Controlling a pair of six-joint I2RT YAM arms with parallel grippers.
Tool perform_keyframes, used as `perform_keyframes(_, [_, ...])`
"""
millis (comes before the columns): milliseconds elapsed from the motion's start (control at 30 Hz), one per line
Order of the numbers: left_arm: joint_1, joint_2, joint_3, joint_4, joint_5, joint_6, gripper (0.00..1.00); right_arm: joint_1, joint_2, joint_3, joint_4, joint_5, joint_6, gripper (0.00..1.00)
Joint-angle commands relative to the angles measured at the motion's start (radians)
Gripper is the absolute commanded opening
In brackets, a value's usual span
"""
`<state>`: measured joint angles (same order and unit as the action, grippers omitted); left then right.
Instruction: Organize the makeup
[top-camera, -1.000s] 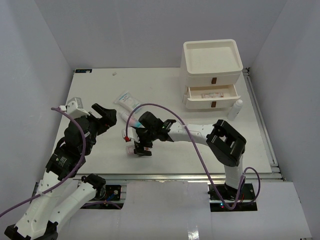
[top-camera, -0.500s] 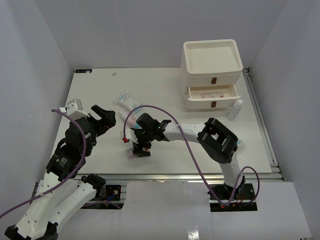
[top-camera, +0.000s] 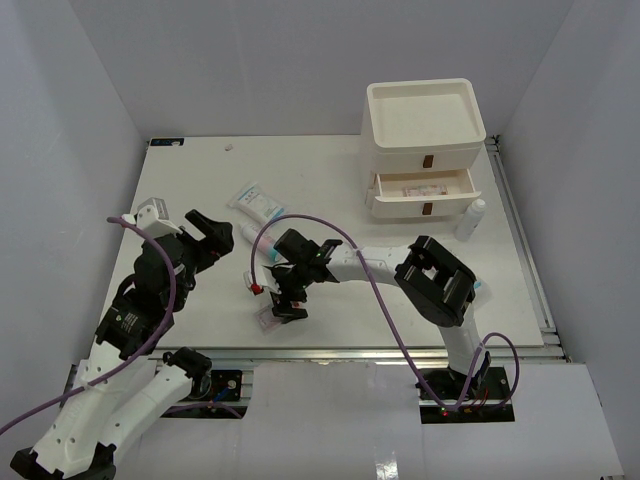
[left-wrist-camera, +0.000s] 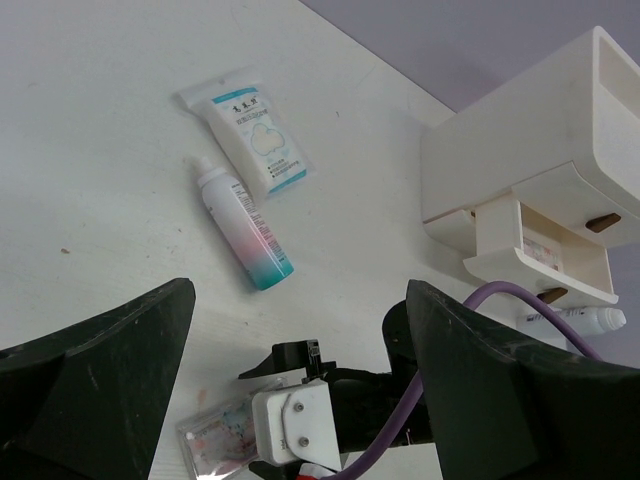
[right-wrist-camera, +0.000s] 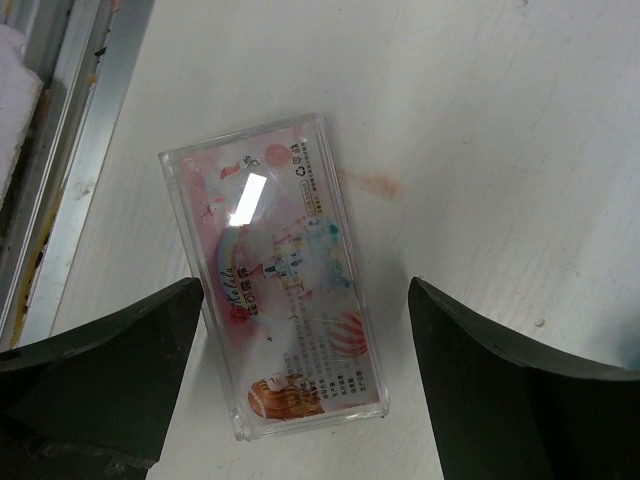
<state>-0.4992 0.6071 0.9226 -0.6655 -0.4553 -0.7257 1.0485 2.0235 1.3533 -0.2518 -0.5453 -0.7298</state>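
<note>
Case first: clear flat plastic case with pink printed insert (right-wrist-camera: 275, 280) lies flat on the white table (right-wrist-camera: 480, 120). It is well apart from the white two-drawer box (top-camera: 420, 115), off to the box's left in the top view and out by the table's near edge.

Right gripper (right-wrist-camera: 300, 290) hangs over the case with its jaws spread wide, one finger on each side. Bare table shows in both gaps, so nothing is gripped. Can't tell if the fingertips reach the table.

Slim white-pink-teal tube (left-wrist-camera: 243, 225) lies on the table between the case and the box, also left of the box. Blue-and-white printed packet (left-wrist-camera: 255, 140) lies just beside the tube on its far side, not touching it.

The box's bottom drawer (top-camera: 425, 185) is pulled out, with some flat printed items inside; too small to identify. Small white bottle (top-camera: 470, 218) sits just beside the box's front right corner.

Left gripper (top-camera: 212, 232) is fully spread and empty, above the table well left of the box, farther from it than the tube is.
</note>
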Motion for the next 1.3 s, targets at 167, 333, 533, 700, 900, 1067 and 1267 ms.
perform_keyframes(167, [0.001,-0.015,-0.016,0.017,0.020,-0.014,0.98,-0.001,-0.022,0.044,-0.095,-0.091,-0.101,0.90])
perform_keyframes(333, [0.001,-0.011,-0.019,0.019,0.022,-0.014,0.98,0.001,-0.045,0.049,-0.117,-0.120,-0.111,0.90])
perform_keyframes(533, [0.001,-0.011,-0.023,0.020,0.028,-0.015,0.98,0.001,-0.069,0.060,-0.170,-0.169,-0.154,0.90])
perform_keyframes(700, [0.000,-0.016,-0.030,0.023,0.029,-0.019,0.98,0.005,-0.057,0.044,-0.149,-0.114,-0.156,0.90])
perform_keyframes(900, [0.001,-0.012,-0.027,0.023,0.029,-0.015,0.98,0.007,-0.022,0.042,-0.104,-0.043,-0.152,0.90])
perform_keyframes(1067, [0.001,-0.011,-0.030,0.024,0.029,-0.017,0.98,0.010,-0.016,0.025,-0.098,-0.004,-0.173,0.90])
perform_keyframes(1267, [-0.001,-0.005,-0.033,0.030,0.029,-0.015,0.98,0.019,-0.026,-0.011,-0.097,0.004,-0.196,0.92])
